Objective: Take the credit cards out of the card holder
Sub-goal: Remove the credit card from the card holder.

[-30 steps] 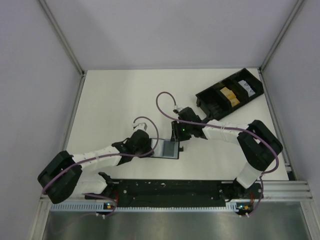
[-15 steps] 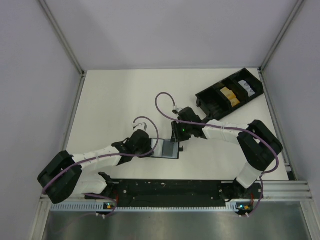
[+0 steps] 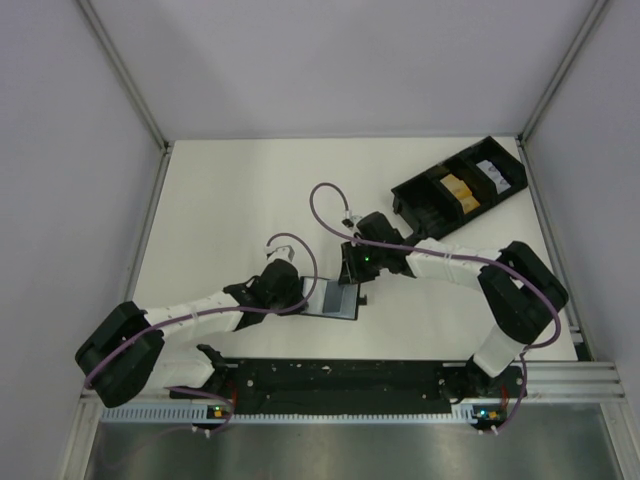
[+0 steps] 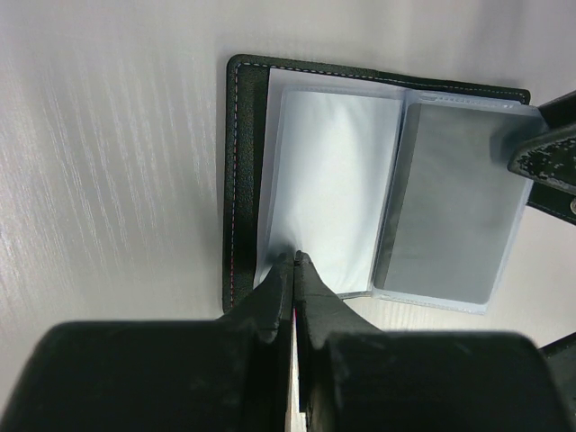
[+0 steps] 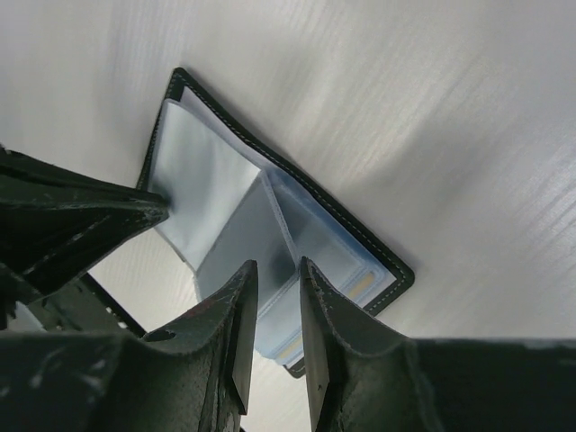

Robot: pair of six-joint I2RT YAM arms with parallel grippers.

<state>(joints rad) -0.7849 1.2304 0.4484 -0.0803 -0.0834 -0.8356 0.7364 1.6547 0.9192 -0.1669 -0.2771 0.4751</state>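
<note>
- The right gripper (image 3: 354, 278) is narrowing its jaws. A small gap is still showing between the fingers in the right wrist view, so it is not gripping anything yet.
- In that view the right gripper (image 5: 277, 265) is straddling a grey plastic leaf of the open card holder (image 5: 397, 272), one finger on each side of it. At least one finger seems to be touching it.
- Against the earlier overhead pictures, the right arm is sitting slightly further left. The card holder (image 3: 337, 298) is lying almost where it was, flat on the white table (image 3: 230, 200) between the two arms.
- The left gripper (image 4: 294, 263) is staying fully closed. Its tips are at the near edge of a clear sleeve and seem to be pinching it, holding the card holder (image 4: 236, 180) open and in place.
- The credit cards are still sitting inside their sleeves. A yellowish card edge (image 5: 363, 286) is peeking out near the cover's corner, and a grey card (image 4: 450, 207) is filling the sleeve under the right gripper's fingers.
- To my judgement this is the turning of a leaf: the leaf is already lifted and nothing is coming out yet.
- The black compartmented tray (image 3: 412, 193) is lying well apart, at the far right.
</note>
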